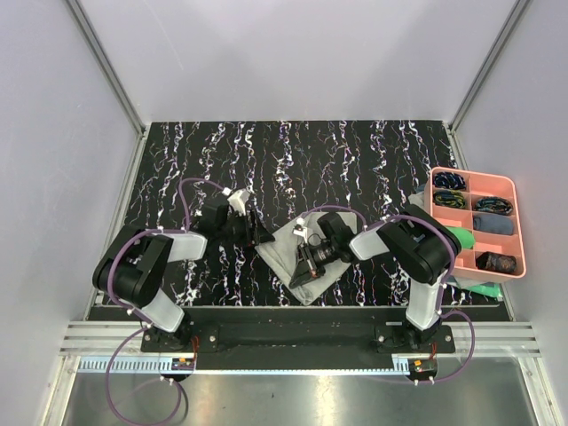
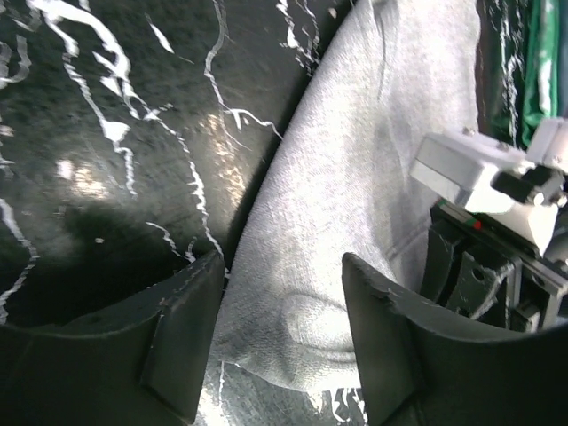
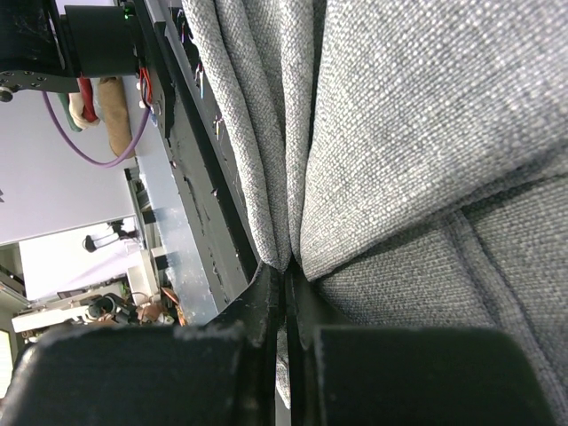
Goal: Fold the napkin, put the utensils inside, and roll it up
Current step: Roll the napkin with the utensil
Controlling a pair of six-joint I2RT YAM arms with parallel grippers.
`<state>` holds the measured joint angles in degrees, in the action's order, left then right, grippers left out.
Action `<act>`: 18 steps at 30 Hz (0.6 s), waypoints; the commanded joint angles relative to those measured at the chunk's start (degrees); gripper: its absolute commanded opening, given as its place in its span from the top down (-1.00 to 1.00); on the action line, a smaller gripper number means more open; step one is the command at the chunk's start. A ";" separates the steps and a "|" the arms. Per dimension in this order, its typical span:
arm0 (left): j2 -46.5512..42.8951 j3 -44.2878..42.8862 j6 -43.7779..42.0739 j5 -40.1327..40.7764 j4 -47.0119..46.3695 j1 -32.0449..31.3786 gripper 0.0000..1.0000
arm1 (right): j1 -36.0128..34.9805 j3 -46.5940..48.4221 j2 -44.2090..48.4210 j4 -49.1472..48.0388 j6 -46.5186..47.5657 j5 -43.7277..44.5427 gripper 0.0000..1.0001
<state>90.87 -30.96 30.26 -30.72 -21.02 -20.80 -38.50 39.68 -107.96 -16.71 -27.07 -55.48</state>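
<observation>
Bright, even overhead light; glare spots on the glossy table (image 2: 106,89); the napkin (image 2: 355,222) is well exposed, its weave visible, in the left wrist view.

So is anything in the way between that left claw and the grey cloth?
Nothing visible. The left gripper hangs open right over a corner of the napkin; the right gripper pinches another fold.

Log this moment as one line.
stage: folding napkin | left claw: open, astride napkin corner | right claw: shut on napkin fold
</observation>
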 commanded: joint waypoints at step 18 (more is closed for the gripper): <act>1.07 0.99 -3.36 0.83 9.04 -3.72 1.00 | 2.38 4.52 3.18 12.46 4.48 10.03 0.91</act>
<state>91.98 -29.98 28.95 -31.94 -19.94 -23.68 -37.30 41.58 -108.42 -12.82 -26.41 -55.51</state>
